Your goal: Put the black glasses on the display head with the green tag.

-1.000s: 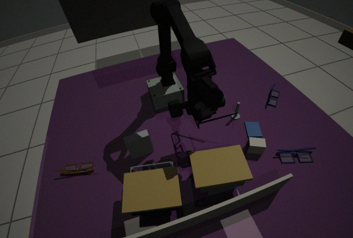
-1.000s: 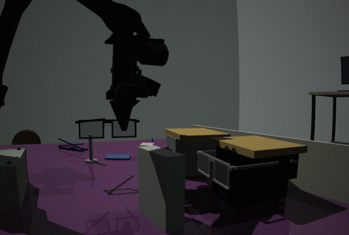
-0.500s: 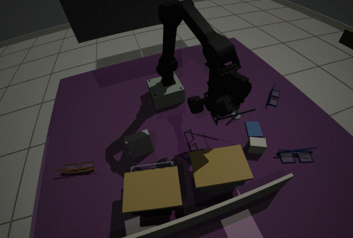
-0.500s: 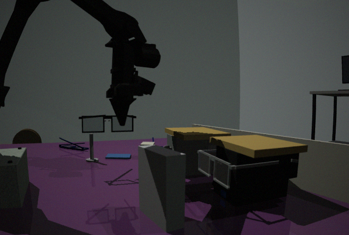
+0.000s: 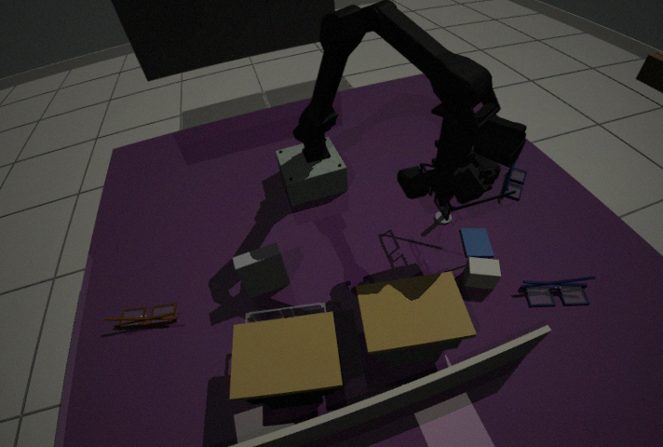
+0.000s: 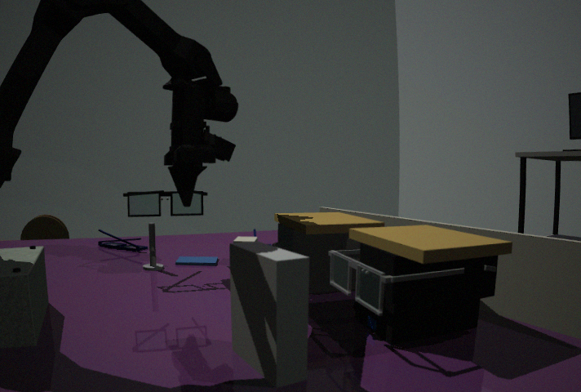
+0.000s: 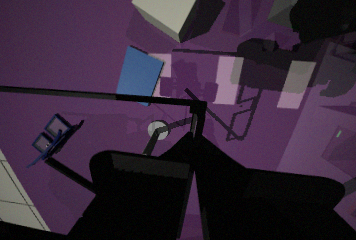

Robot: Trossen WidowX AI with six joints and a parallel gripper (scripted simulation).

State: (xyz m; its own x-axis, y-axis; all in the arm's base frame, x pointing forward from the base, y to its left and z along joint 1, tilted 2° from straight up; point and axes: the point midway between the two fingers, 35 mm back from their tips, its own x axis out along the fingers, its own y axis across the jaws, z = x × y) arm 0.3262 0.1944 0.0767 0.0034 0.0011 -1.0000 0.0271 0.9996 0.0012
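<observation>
My gripper (image 5: 447,202) (image 6: 187,199) (image 7: 192,137) is shut on the black glasses (image 5: 482,201) (image 6: 143,203) (image 7: 86,94). It grips them at one lens and holds them level, high above the purple mat (image 5: 158,210). Two display heads with tan tops stand at the front. The left one (image 5: 285,353) (image 6: 430,242) wears white glasses (image 5: 285,312) (image 6: 370,282). The right one (image 5: 412,310) (image 6: 323,219) is bare. I cannot see a green tag on either head. The held glasses hang behind and to the right of the heads, well apart from them.
A short post on a round base (image 5: 441,217) (image 6: 152,249) (image 7: 157,128) stands below the gripper. Nearby are a blue card (image 5: 476,241) (image 6: 197,260) (image 7: 138,75), a white block (image 5: 480,274), a grey block (image 5: 261,268) (image 6: 272,314), blue glasses (image 5: 554,294) (image 5: 514,182), orange glasses (image 5: 142,316) and a low wall (image 5: 422,385).
</observation>
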